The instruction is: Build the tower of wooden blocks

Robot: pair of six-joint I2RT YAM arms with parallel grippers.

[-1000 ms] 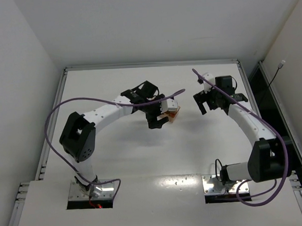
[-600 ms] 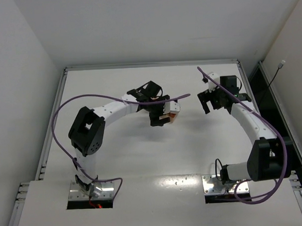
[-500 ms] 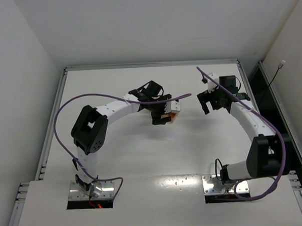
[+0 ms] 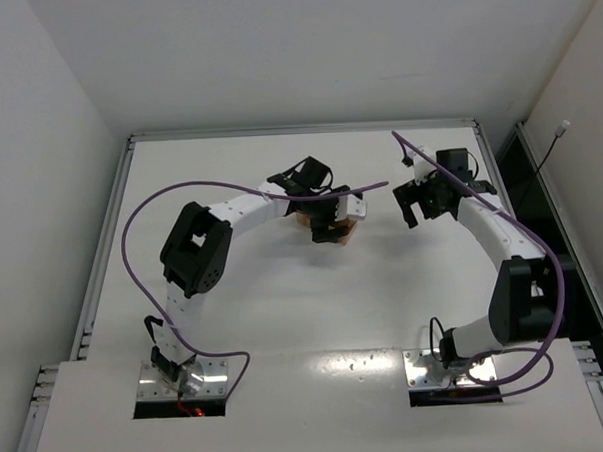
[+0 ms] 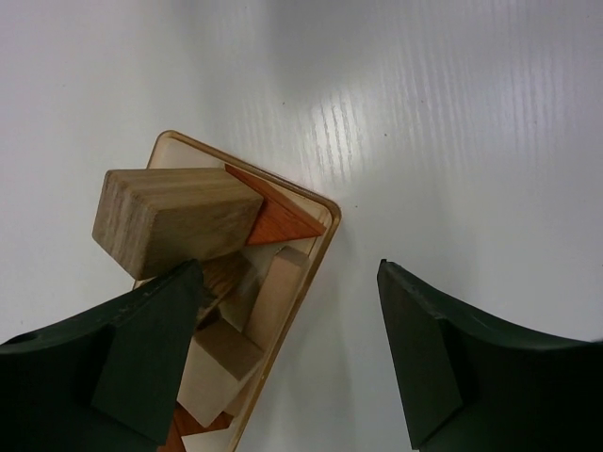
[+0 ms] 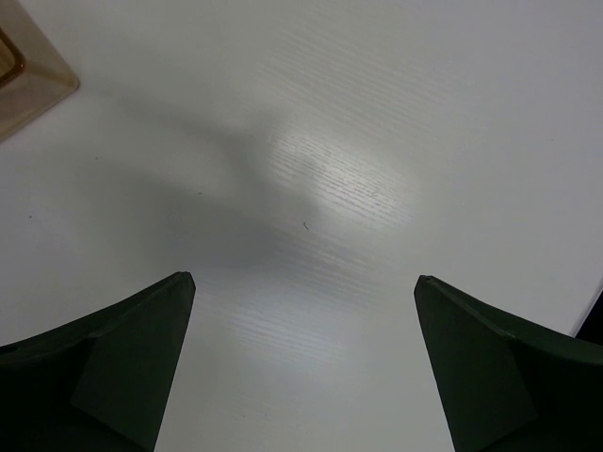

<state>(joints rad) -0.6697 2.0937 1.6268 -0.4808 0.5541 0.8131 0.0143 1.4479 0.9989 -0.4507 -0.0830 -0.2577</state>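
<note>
The wooden blocks lie jumbled in a shallow pale wooden box (image 5: 320,247). I see a large tan block (image 5: 174,221), a reddish-brown wedge (image 5: 278,215) and pale bars (image 5: 278,287). No standing stack shows. In the top view the box (image 4: 350,227) sits at the table's middle, partly under the left wrist. My left gripper (image 5: 287,273) (image 4: 326,225) is open and empty over the box's right edge, its left finger (image 5: 151,348) over the blocks. My right gripper (image 6: 303,280) (image 4: 418,206) is open and empty over bare table, right of the box.
A corner of the box (image 6: 24,80) shows at the top left of the right wrist view. White walls enclose the table; a raised rim (image 4: 302,130) runs along its far edge. Purple cables (image 4: 132,233) loop off both arms.
My left arm has stretched right and slightly farther, bringing its open gripper over the box. The box has not visibly moved. My right gripper has barely shifted.
</note>
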